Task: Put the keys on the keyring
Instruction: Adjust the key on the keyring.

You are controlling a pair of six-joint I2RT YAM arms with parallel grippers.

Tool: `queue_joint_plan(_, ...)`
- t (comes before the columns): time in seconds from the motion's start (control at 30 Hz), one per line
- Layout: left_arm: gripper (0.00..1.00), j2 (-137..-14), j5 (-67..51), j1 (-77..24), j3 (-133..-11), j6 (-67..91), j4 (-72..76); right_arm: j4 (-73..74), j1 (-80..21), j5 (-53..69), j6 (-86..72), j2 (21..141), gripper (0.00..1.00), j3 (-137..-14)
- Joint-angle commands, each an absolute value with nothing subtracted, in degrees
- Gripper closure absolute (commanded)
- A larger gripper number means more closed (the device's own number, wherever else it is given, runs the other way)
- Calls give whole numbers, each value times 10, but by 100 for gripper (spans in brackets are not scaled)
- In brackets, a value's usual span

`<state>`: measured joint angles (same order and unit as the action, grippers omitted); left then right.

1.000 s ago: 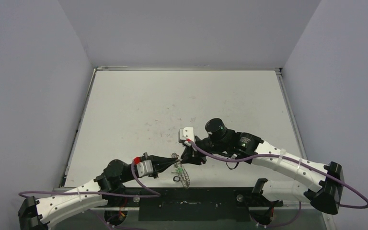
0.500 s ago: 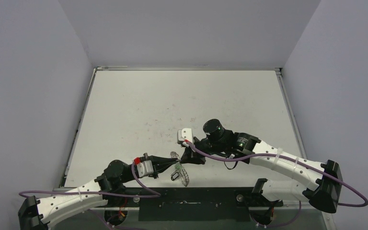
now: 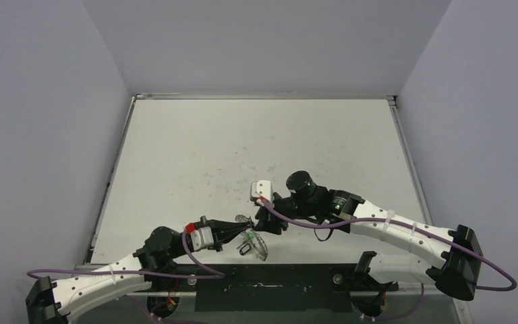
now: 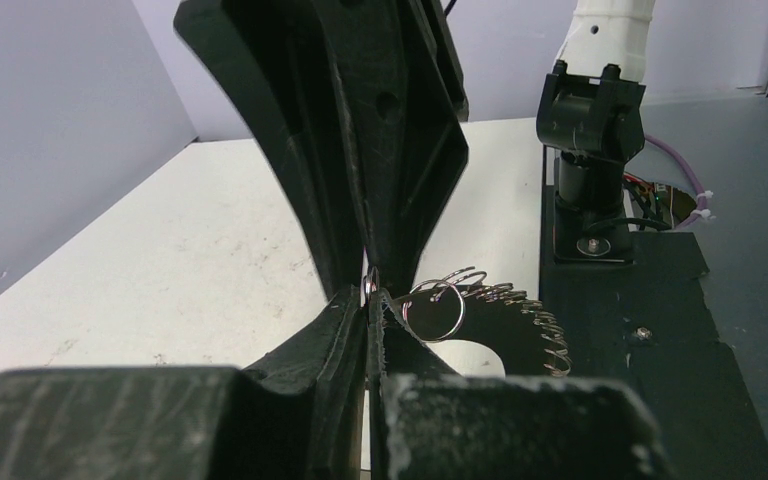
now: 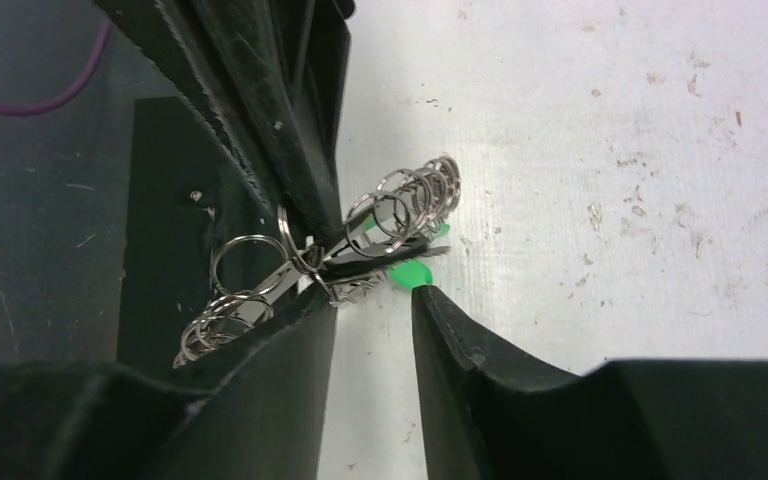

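Left end effector (image 4: pixel 368 292) pressed together on the keyring (image 4: pixel 505 312) rim. I hold it at the near edge of the counter (image 4: pixel 190 270), likely so its loops face my other arm. Right end effector (image 5: pixel 375 295) spread, pinching nothing. The green key (image 5: pixel 410 272) sits at its fingertip, just beside the ring's loops. Other keys: cannot pick out for certain.

Two tools are being counted here: the left tool (image 4: pixel 370 295) and the right tool (image 5: pixel 375 300). One keyring (image 3: pixel 259 250) is being picked out. Two keys are being made out clearly: one green-headed key (image 5: pixel 412 272), one black-headed key (image 3: pixel 245 250).
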<state>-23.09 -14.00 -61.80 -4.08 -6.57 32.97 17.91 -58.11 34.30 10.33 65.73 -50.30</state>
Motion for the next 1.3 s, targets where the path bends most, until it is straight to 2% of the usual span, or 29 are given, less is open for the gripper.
queue_joint_plan(0.0, 100, -220, -132, -620, -61, -62, 373, 119, -576, 294, 91, 617, 60, -486)
queue_joint_plan(0.23, 100, -227, -74, -620, -89, -79, 293, 67, -555, 214, 47, 539, 27, -433)
queue_joint_plan(0.33, 100, -238, -66, -620, -96, -85, 284, 55, -538, 203, 30, 519, 18, -418)
queue_joint_plan(0.4, 100, -248, -66, -620, -100, -85, 287, 52, -523, 219, 23, 512, 17, -412)
queue_joint_plan(0.57, 100, -267, -73, -620, -106, -86, 294, 25, -503, 271, 19, 502, 17, -396)
queue_joint_plan(0.87, 100, -285, -84, -620, -115, -85, 300, -26, -487, 371, 31, 512, 23, -381)
queue_joint_plan(1.1, 100, -287, -127, -620, -111, -83, 322, -76, -486, 471, 30, 544, 45, -381)
queue_joint_plan(1.27, 100, -279, -138, -620, -107, -78, 330, -96, -489, 534, 27, 580, 54, -390)
